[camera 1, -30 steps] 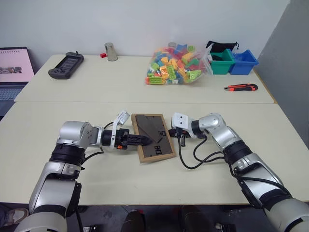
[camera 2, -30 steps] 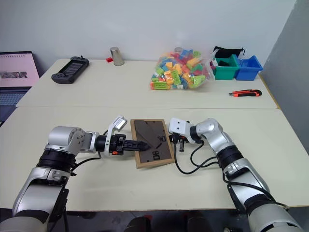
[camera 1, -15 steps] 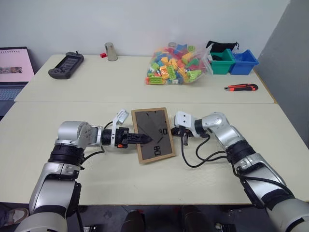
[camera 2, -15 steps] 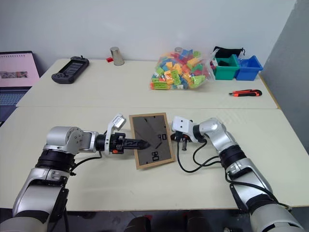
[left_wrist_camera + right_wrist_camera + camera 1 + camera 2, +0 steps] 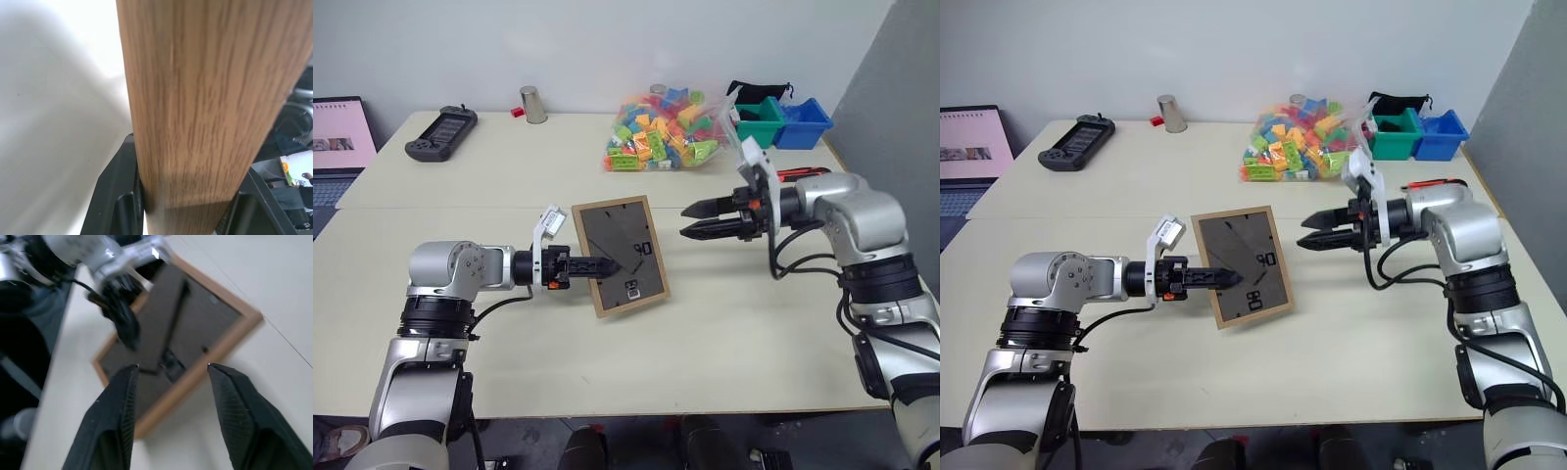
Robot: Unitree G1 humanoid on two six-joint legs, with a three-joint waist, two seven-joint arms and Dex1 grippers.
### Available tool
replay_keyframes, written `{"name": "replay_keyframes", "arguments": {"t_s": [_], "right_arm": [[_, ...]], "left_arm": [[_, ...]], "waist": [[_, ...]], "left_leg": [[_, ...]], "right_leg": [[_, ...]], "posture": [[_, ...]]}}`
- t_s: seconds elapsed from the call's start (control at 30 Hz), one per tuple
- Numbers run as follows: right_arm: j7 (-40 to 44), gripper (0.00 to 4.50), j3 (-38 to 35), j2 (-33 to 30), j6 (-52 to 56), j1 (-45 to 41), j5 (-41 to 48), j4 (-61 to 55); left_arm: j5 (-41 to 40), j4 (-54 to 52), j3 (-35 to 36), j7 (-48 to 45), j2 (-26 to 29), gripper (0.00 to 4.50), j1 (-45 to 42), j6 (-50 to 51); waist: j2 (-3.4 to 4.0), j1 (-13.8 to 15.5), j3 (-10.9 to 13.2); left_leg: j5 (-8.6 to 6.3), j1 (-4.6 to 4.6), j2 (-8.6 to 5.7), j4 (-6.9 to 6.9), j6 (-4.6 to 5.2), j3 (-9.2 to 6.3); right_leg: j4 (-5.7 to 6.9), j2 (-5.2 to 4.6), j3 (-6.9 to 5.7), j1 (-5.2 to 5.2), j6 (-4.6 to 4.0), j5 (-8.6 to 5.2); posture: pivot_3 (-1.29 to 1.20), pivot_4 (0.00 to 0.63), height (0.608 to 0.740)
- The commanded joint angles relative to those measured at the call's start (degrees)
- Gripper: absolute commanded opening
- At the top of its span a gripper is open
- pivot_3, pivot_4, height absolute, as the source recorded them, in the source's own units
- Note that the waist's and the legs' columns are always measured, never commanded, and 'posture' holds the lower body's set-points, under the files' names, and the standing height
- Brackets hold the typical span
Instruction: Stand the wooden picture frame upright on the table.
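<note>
The small rectangular light-wood picture frame [image 5: 619, 257] shows its dark grey-brown back panel, stand flap and "80" print, tilted up off the cream-beige desk [image 5: 724, 333] with its lower edge near the surface. The left tool [image 5: 605, 264] pinches the frame's left edge. The right tool [image 5: 690, 219], earlier shut beside the frame, now hangs raised to its right, fingers spread, holding nothing.
</note>
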Motion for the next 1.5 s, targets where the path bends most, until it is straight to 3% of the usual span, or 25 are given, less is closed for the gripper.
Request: {"name": "replay_keyframes", "arguments": {"t_s": [0.03, 0.17, 0.43, 0.8, 1.07, 1.2, 1.5], "right_arm": [[-5.22, 3.34, 0.23, 6.04, 3.00, -2.91, 2.54, -0.76], [-6.26, 4.29, 2.40, 8.95, 1.18, -3.74, 1.03, 3.04], [-6.88, 4.29, 5.76, 12.32, -2.43, -5.23, -1.10, 9.11], [-6.94, 4.29, 6.55, 16.95, -0.60, -5.45, 0.51, 5.97], [-0.52, 4.29, 5.83, 11.97, 9.43, -3.35, 9.34, -4.91], [1.66, 4.29, 7.60, 8.23, 9.55, -1.68, 9.99, -7.68], [-5.95, 4.29, 4.56, 2.49, -5.04, -1.66, -1.11, 6.74]], "left_arm": [[0.56, -3.47, -0.72, -0.49, 0.49, 1.30, -0.11, -5.47], [1.34, -4.70, -3.12, -1.56, 1.01, 1.30, 0.00, -8.05], [1.34, -5.31, -4.18, -1.70, 1.04, 1.30, 0.07, -9.80], [1.05, -5.27, -4.33, -1.83, 1.10, 1.30, -0.26, -9.95], [0.81, -4.54, -3.52, -1.16, 0.61, 1.30, -0.40, -9.90], [1.02, -4.04, -3.71, -1.63, 0.79, 1.30, -0.70, -10.18], [-2.07, -6.43, -2.50, -2.44, 1.49, 1.30, 0.06, -6.29]], "waist": [[0.00, -0.09, 0.00], [0.00, 0.10, 0.00], [0.00, 0.21, 0.00], [0.01, 0.12, 0.00], [0.01, 0.14, 0.00], [0.01, 0.15, 0.00], [0.00, 0.20, 0.01]], "left_leg": [[0.00, 0.00, 0.01, 0.00, 0.00, 0.00], [0.00, -0.07, 0.01, 0.00, 0.00, -0.01], [0.00, -0.26, 0.00, 0.02, 0.00, -0.07], [0.00, -0.27, 0.00, 0.02, 0.00, -0.10], [0.00, -0.29, 0.00, 0.01, 0.00, -0.14], [0.00, -0.29, 0.00, 0.02, 0.00, -0.15], [0.00, -0.29, 0.01, 0.03, 0.01, -0.12]], "right_leg": [[-0.01, 0.00, -0.01, 0.00, 0.00, 0.00], [0.00, 0.03, 0.00, -0.05, -0.01, 0.00], [-0.04, 0.00, -0.06, -0.14, -0.01, 0.00], [0.00, 0.02, -0.09, -0.17, -0.01, 0.00], [-0.01, 0.01, -0.13, -0.17, -0.01, 0.00], [-0.01, 0.02, -0.14, -0.17, -0.01, -0.01], [-0.04, 0.05, -0.08, -0.18, -0.01, -0.01]], "posture": [[0.00, 0.150, 0.740], [0.00, 0.150, 0.740], [0.00, 0.150, 0.740], [0.00, 0.150, 0.740], [0.00, 0.150, 0.740], [0.00, 0.150, 0.740], [0.00, 0.150, 0.740]]}}
